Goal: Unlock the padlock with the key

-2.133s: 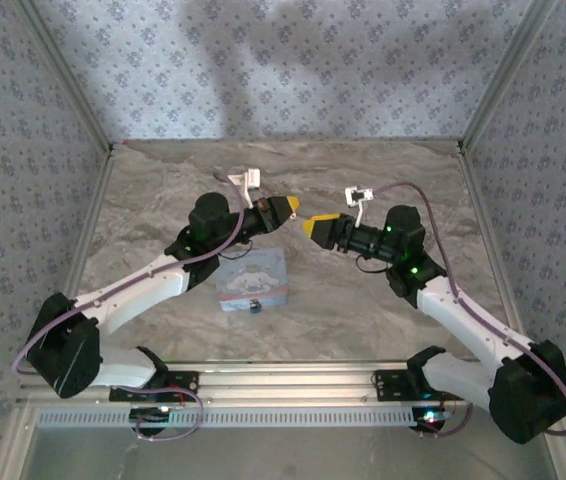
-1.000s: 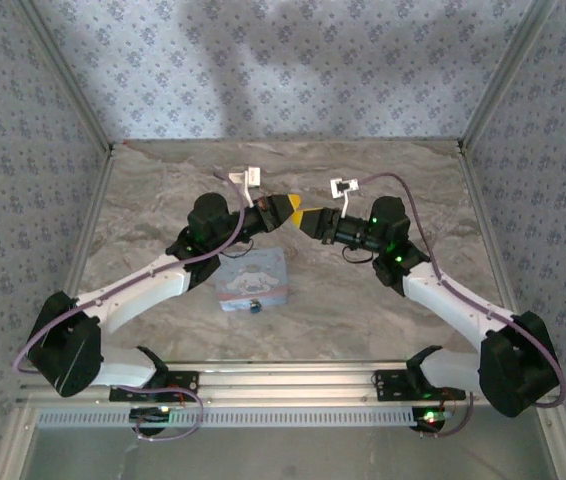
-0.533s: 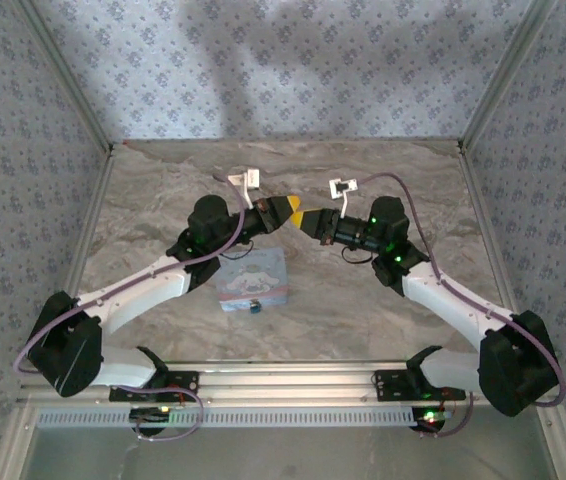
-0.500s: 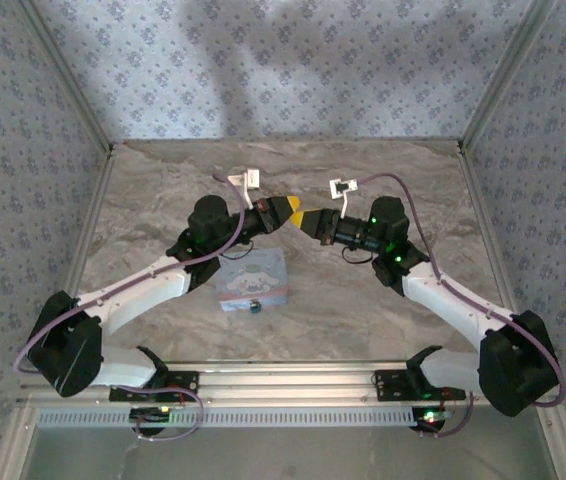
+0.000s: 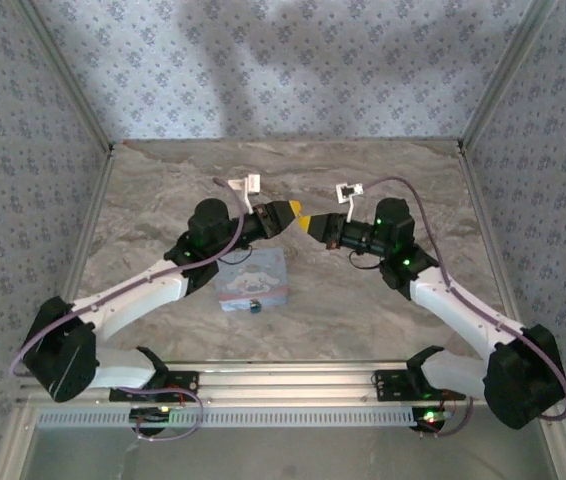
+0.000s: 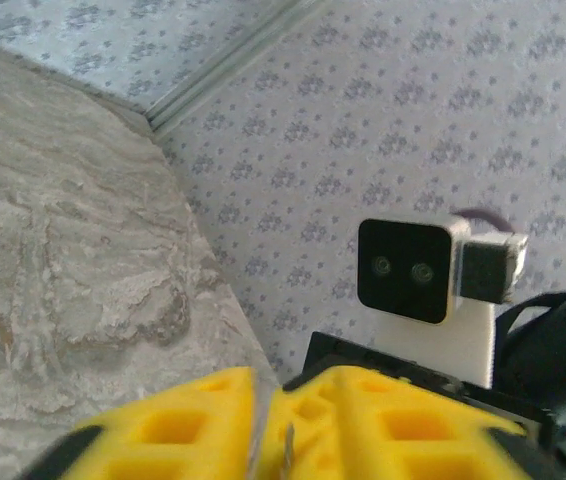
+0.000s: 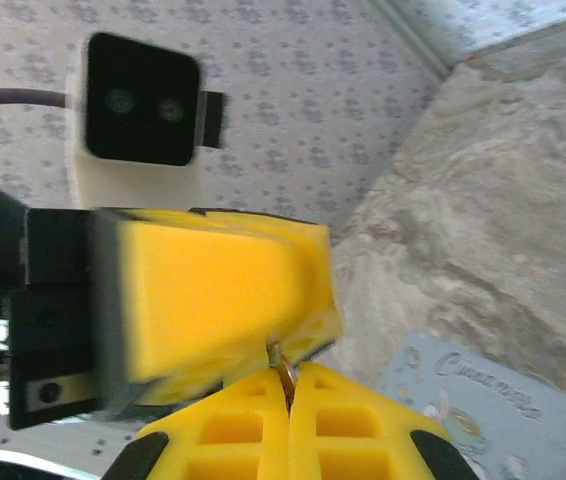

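Right gripper [image 7: 288,392] jaws pinched on the key [image 7: 281,360], tip against pressed-together jaws of left gripper [image 6: 266,392].

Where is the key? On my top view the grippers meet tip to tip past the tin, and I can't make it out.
Observer: On the right wrist view, a thin metal tip, likely the key, stands in the seam of the right gripper, whose fingers are pressed together.
Operator: Does it reach the left gripper?
Observer: It appears to. Its upper end meets the underside of that gripper's yellow pad.
Operator: Are the left fingers open?
Observer: No. The left wrist view shows them closed to a thin seam.
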